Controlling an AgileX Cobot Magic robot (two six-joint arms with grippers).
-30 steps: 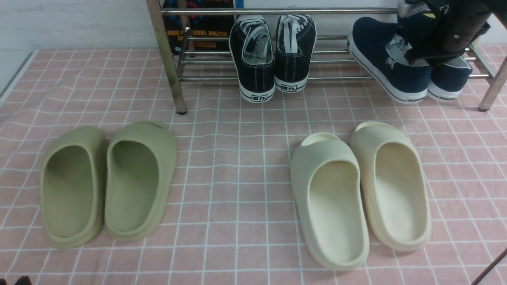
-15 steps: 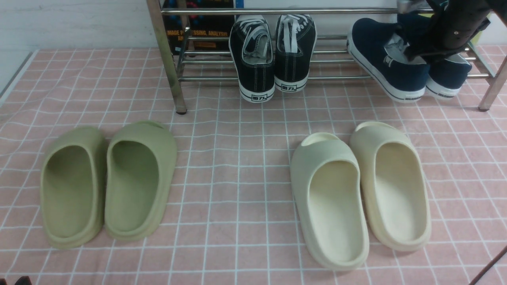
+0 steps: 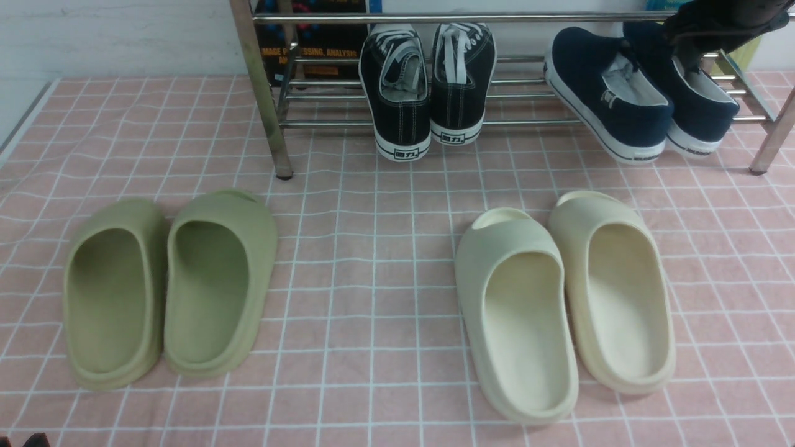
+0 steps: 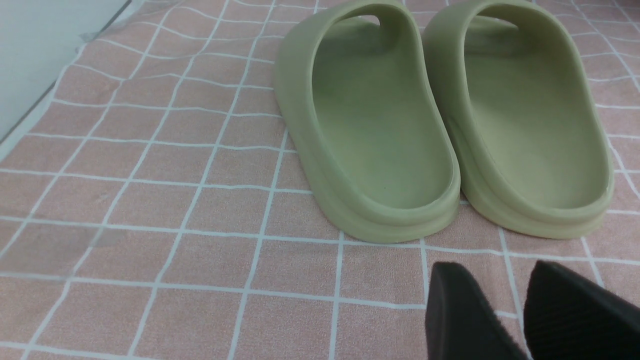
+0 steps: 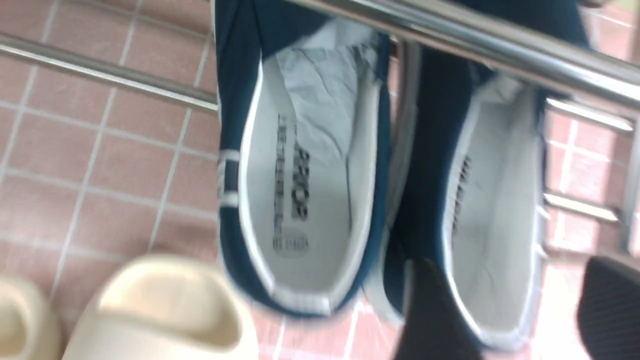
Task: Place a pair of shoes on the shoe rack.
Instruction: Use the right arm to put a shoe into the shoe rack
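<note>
The pair of shoes, two navy slip-ons with white soles, lies on the low bars at the right end of the shoe rack (image 3: 435,17), heels toward me. The left shoe (image 3: 612,105) lies slanted and the right shoe (image 3: 699,102) sits close beside it. In the right wrist view, both pale linings (image 5: 310,175) (image 5: 495,210) show under a rack bar (image 5: 475,45). My right gripper (image 5: 515,305) hangs open just above the right shoe's heel, holding nothing. The right arm's dark end (image 3: 720,22) shows at the top right. My left gripper (image 4: 495,270) is open over bare cloth.
Black lace-up sneakers (image 3: 428,81) stand mid-rack. Green slides (image 3: 168,285) lie front left, close to my left gripper, and cream slides (image 3: 565,298) front right, below the navy shoes. A pink checked cloth (image 3: 372,248) covers the table. The rack's upright legs (image 3: 261,93) (image 3: 773,133) stand at each end.
My right gripper has opened, let go of the navy shoes and risen up and back. The shoes have settled on the rack bars. The left arm has not moved.
</note>
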